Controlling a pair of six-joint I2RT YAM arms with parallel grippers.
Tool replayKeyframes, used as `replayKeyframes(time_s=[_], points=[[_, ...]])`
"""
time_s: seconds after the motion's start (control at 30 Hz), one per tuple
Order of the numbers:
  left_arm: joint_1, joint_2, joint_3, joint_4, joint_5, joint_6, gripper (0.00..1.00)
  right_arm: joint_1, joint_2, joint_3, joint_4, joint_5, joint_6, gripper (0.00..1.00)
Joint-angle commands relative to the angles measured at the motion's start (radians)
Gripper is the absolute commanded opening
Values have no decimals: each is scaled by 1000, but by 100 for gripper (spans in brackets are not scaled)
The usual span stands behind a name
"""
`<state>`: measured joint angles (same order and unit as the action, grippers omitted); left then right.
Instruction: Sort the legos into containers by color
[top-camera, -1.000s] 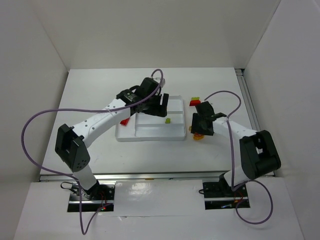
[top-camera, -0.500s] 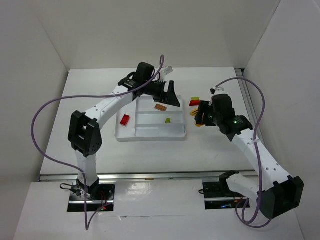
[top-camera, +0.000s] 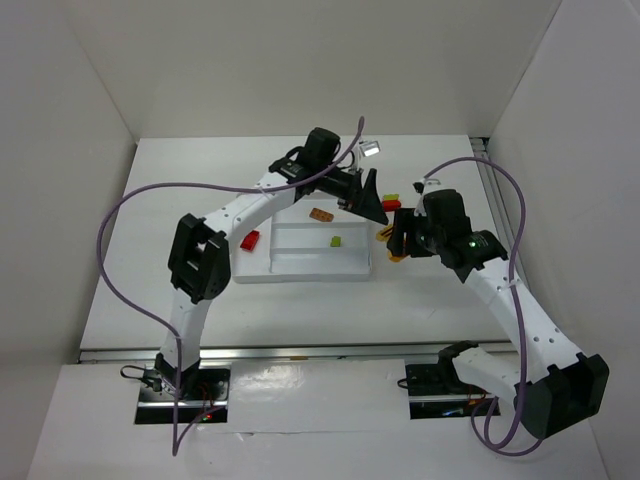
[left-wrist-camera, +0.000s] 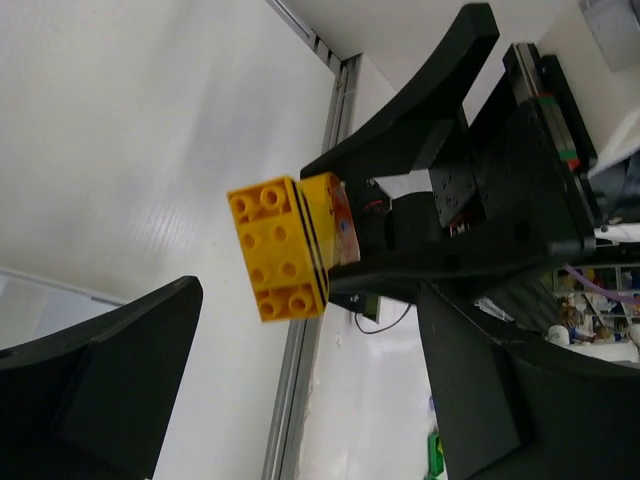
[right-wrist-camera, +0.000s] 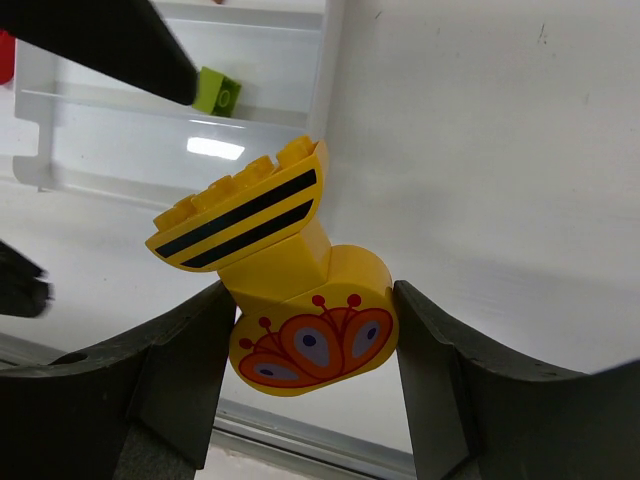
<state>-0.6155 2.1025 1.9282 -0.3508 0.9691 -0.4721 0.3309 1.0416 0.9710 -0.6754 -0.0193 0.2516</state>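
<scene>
3 legos lie sorted in the tray (top-camera: 310, 263), so the job looks roughly half done. Nearest the arm bases, just off the tray's right edge near its front corner, the right gripper (right-wrist-camera: 312, 340) is clamped on a yellow lego piece (right-wrist-camera: 265, 250), which has black stripes on its studded top and a painted fan pattern below. It hangs above the tabletop, outside every compartment. Inside the tray, a red lego (top-camera: 249, 240) sits in the tall section at the left end. A lime green lego (top-camera: 337, 240) sits in the middle long compartment and an orange-brown lego (top-camera: 321, 215) in the far long one. The front long compartment shows nothing in it and would suit yellow. Farther back, off the tray's far right corner, loose legos (top-camera: 392, 201) rest on the tabletop: 1 red and 1 greenish, partly hidden by the arms, so there may be more. Over that same corner the left gripper (top-camera: 375, 205) has its jaws spread wide and carries nothing. In its wrist view the yellow piece sits between its fingers without touching either, which looks like a handover being set up. What remains, by my reading, is to place the yellow piece and then take the loose red and green legos to their matching sections.
</scene>
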Motion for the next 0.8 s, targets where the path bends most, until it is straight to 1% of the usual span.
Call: replayKeyframes(time_s=[0.0,0.07,0.3,0.37,0.4,0.43,0.47,0.5,0.57,0.6,0.7,0.73,0.77], points=[[-23,66,118,-83,-13,42,100,-6,-3,60,-18,-31,-23,61],[-23,89,118,-83,-13,43,100,-6,-3,80,-18,-31,-23,61],[-32,90,130,-94,-35,33,100,-6,-12,89,-18,-16,-23,61],[-32,100,130,-94,-4,23,100,-6,-12,89,-18,-25,-23,61],[-32,112,130,-94,17,23,98,-6,-12,89,-9,-25,-23,61],[-32,113,130,-83,58,7,96,-6,-12,89,-9,-25,-23,61],[-41,113,130,-74,83,7,90,-6,-12,89,-9,-25,-23,61],[-41,113,130,-62,101,7,87,-6,-12,89,-9,-25,-23,61],[-41,123,121,-53,158,-5,83,-6,-12,89,-9,-25,-23,61],[-41,123,121,-28,180,-16,79,-6,-12,80,-9,-25,-23,61],[-41,123,112,-16,192,-39,69,-6,-12,80,0,-25,-23,61],[-41,123,100,7,183,-48,59,-6,-12,80,0,-25,-23,61],[-41,123,100,21,192,-57,54,-6,-12,69,0,-25,-23,61]])
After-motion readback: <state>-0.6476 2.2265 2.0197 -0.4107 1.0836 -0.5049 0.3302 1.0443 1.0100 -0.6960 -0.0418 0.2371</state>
